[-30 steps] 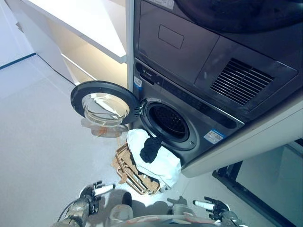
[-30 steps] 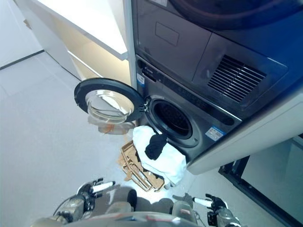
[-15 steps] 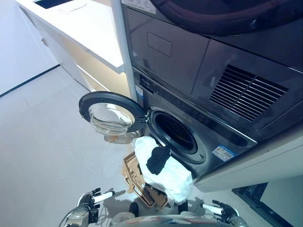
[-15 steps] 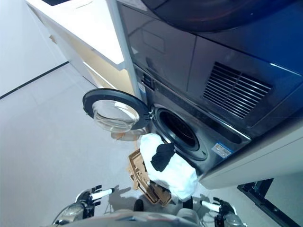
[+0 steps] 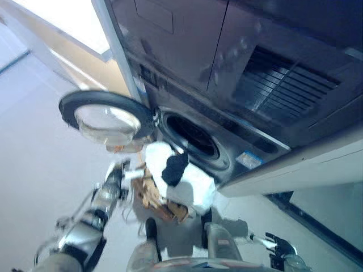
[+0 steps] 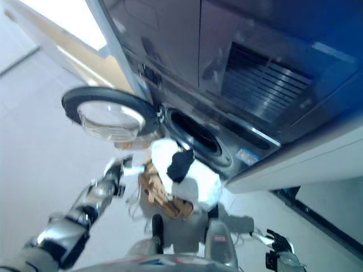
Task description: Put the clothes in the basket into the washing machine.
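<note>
Dark machine, pale laundry, tan basket

The washing machine (image 5: 227, 73) is dark grey, its door (image 5: 106, 117) black-rimmed with clear glass. Just right of the silver and black left hand (image 5: 116, 173), a tan basket (image 5: 153, 195) holds a white cloth (image 5: 190, 184) under a black garment (image 5: 174, 168); the floor (image 5: 34, 164) is pale grey.

white counter (image 5: 68, 20) at upper left (pale floor (image 5: 34, 153) below it).

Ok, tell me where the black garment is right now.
The black garment lies on top of the white cloth heaped in the basket, on the floor just below the washing machine's open drum, near centre view.
</note>
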{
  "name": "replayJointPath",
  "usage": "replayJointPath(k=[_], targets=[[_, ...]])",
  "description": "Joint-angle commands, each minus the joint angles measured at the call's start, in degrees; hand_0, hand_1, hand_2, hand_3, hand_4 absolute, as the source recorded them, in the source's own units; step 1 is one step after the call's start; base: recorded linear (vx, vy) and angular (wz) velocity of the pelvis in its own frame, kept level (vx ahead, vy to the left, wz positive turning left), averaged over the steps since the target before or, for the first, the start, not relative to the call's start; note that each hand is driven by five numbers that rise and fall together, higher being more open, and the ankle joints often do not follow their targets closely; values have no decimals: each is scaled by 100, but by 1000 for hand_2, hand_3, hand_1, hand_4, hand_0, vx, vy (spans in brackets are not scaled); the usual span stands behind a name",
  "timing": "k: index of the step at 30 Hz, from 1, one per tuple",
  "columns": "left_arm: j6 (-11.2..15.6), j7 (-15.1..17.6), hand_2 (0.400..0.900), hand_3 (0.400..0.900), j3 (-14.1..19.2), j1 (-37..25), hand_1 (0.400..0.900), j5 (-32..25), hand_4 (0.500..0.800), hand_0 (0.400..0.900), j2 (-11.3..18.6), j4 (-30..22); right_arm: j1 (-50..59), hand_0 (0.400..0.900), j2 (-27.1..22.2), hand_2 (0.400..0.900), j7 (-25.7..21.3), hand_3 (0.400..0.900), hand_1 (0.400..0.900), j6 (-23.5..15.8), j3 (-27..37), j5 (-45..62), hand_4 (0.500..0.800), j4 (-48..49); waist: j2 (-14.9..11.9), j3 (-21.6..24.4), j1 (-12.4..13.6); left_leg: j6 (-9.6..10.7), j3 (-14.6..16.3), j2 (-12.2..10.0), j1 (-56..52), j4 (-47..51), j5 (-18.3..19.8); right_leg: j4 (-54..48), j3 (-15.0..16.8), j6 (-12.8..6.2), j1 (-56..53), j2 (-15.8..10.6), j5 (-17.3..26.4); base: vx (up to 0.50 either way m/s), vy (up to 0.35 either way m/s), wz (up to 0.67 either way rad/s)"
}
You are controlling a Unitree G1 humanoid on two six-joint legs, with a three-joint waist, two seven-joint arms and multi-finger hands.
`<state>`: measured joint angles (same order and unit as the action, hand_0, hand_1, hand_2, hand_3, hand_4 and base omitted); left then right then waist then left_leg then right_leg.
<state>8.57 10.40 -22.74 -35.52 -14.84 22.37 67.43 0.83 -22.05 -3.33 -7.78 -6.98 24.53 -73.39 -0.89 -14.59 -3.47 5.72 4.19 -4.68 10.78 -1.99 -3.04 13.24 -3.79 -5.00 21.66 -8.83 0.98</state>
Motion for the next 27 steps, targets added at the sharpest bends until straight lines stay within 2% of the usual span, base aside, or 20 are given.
replayJointPath(k=[1, 4, 7, 9, 14, 17, 22, 27], targets=[[305, 608, 900, 900, -341, -790, 900, 1105, 800, 900, 643, -321, -154, 900, -436, 900, -349, 900, 900, -343, 155, 587, 800, 225, -19, -103, 49, 333, 4, -279, 379, -1277, 900, 1123, 387, -662, 653, -282, -166, -109, -48, 15], [202, 860, 900, 900, -692, -1337, 900, 1582, 800, 900, 923, -181, -154, 900, -417, 900, -385, 900, 900, -401, 170, 866, 800, 208, -92, -264, -25, 335, -68, -356, 925, -1847, 1129, 1609, 391, -671, 1050, -399, -334, -93, -41, 13], [128, 962, 900, 900, -881, -1608, 900, 1860, 800, 900, 1023, -43, -60, 900, -414, 900, -360, 900, 900, -417, 120, 989, 800, 149, -135, -299, -66, 340, -100, -409, 1274, -2226, 1271, 1929, 382, -667, 1343, -415, -467, -74, -20, 2], [52, 928, 900, 900, -1081, -1876, 900, 2022, 800, 900, 1062, 104, 7, 900, -481, 900, -383, 900, 900, -448, 88, 1165, 800, 121, -174, -366, -117, 326, -133, -483, 1578, -2729, 1540, 2371, 435, -655, 1685, -377, -665, -55, 6, -10], [-19, 910, 900, 900, -1262, -2196, 900, 2148, 800, 900, 1062, 207, 122, 900, -545, 900, -383, 900, 900, -474, 43, 1269, 800, 104, -203, -451, -169, 335, -170, -564, 1997, -3290, 1795, 2881, 498, -614, 2150, -370, -877, -38, 21, -10], [-23, 826, 900, 900, -1278, -2296, 900, 2049, 800, 900, 967, 378, 210, 900, -581, 900, -425, 900, 900, -523, -3, 1373, 800, 157, -234, -532, -235, 341, -127, -617, 2254, -3799, 2091, 3259, 551, -554, 2464, -307, -1067, -28, 29, -18], [-33, 752, 900, 900, -1272, -2361, 900, 1905, 800, 900, 841, 509, 299, 900, -599, 900, -513, 900, 900, -561, -22, 1455, 800, 183, -248, -618, -289, 361, -59, -692, 2531, -4305, 2339, 3633, 612, -510, 2815, -229, -1229, -35, 44, -26], [-5, 754, 900, 900, -1248, -2389, 900, 1695, 800, 900, 762, 652, 341, 900, -573, 900, -647, 900, 900, -634, -64, 1529, 800, 197, -292, -718, -364, 404, 47, -887, 2863, -4996, 2685, 4115, 693, -487, 3270, -88, -1456, -27, 46, -27]])
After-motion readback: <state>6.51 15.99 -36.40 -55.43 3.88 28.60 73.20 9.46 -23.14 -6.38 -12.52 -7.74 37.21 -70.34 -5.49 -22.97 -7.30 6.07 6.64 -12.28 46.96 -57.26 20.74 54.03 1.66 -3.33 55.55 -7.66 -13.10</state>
